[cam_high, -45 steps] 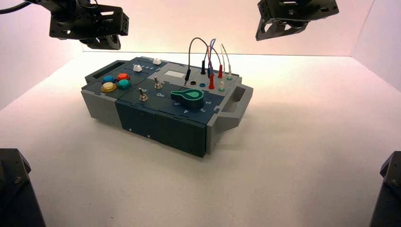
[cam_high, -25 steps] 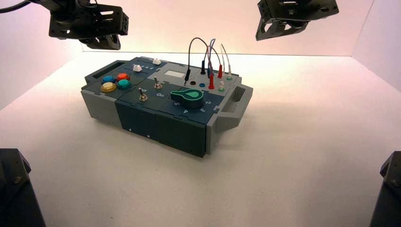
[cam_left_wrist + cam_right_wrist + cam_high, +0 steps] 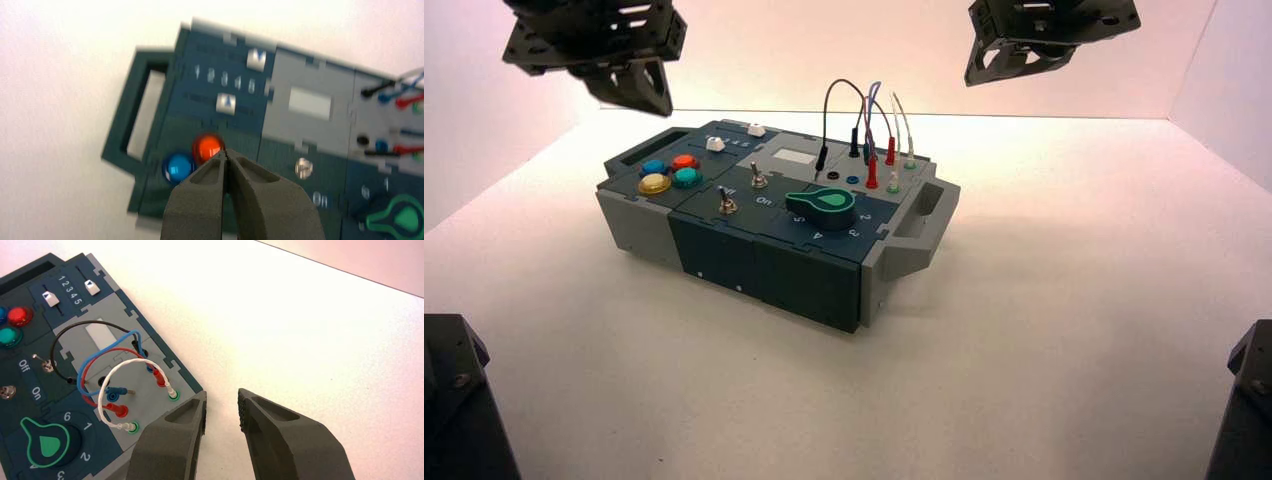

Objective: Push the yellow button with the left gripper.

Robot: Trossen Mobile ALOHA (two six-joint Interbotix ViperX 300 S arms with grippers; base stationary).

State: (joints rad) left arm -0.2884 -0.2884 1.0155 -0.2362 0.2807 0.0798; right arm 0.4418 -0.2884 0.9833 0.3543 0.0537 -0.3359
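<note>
The yellow button (image 3: pixel 653 184) sits at the near-left corner of a cluster of four buttons on the left end of the box (image 3: pixel 724 245), beside a blue button (image 3: pixel 653 167), an orange-red button (image 3: pixel 685 161) and a teal button (image 3: pixel 686 178). My left gripper (image 3: pixel 654 100) hangs high above and behind that cluster, fingers pointing down. In the left wrist view it (image 3: pixel 226 154) is shut and empty, its tips over the edge of the orange-red button (image 3: pixel 206 146); the yellow button is hidden behind the fingers there. My right gripper (image 3: pixel 222 407) is open, parked high beyond the box's right end.
The box also bears two white sliders (image 3: pixel 226 103), two toggle switches (image 3: pixel 758 180), a green knob (image 3: pixel 822 203) and looped wires in sockets (image 3: pixel 870 140). White walls close the table at the back and sides. Dark arm bases (image 3: pixel 459 400) stand at the near corners.
My left gripper has tipped its fingers downward and shifted slightly left. The right arm and the box have not moved.
</note>
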